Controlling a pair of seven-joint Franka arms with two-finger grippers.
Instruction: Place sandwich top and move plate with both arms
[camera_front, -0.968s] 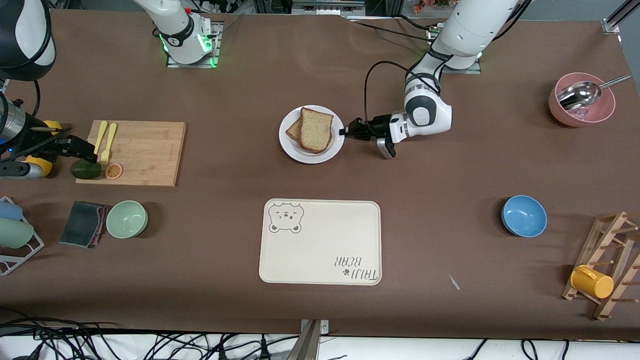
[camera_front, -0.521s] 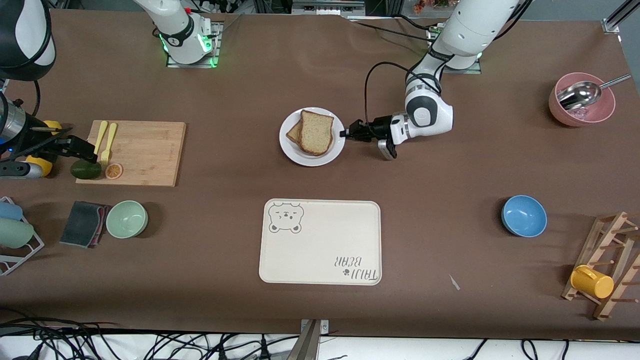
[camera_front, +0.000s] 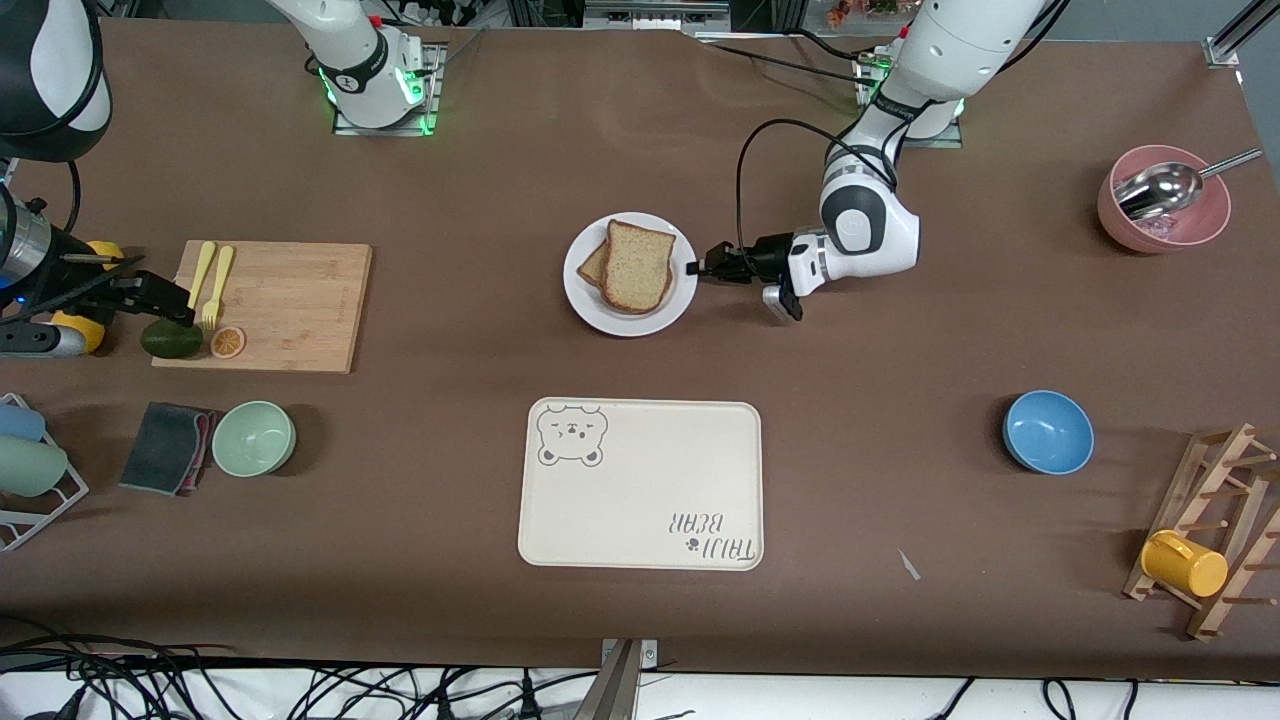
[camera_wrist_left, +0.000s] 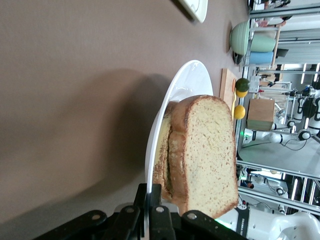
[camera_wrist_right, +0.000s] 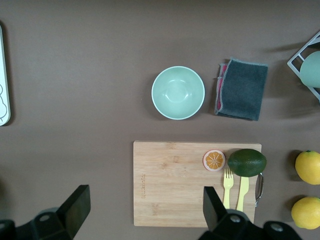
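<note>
**While the plate is gripped at its rim, it must be kept level**

Since the top (camera_front: 637, 265) already lies on the lower slice, the step in hand is judged to be the moving of the plate (camera_front: 592, 305). The plate stands in the middle of the surface (camera_front: 900, 350), farther from the front camera than the tray (camera_front: 640, 485). The left gripper (camera_front: 697, 268) is at the plate's edge, on the side toward the left arm's end, and its jaws are nearly closed on the rim; this is seen best in the left wrist view, where the rim (camera_wrist_left: 150, 165) passes between the fingers (camera_wrist_left: 159, 212).

The plate is held at one point only, so a slow and level pull is advised. If the rim is raised too much, the top may slide off, because it is only laid on and sits a little askew over the lower slice. A firm grip should be kept, as a smooth rim can slip out of the jaws. The tray is judged to be the likely goal, but this cannot be known.

The right gripper (camera_wrist_right: 145, 212) waits high over the cutting board (camera_front: 270, 305) with its jaws wide apart and holding nothing.

As for containers: the plate holds the sandwich. The tray holds nothing. The green bowl (camera_front: 253, 438) and the blue bowl (camera_front: 1048, 431) are seen to be empty. In the pink bowl (camera_front: 1195, 225) a metal scoop (camera_front: 1160, 190) is resting.
</note>
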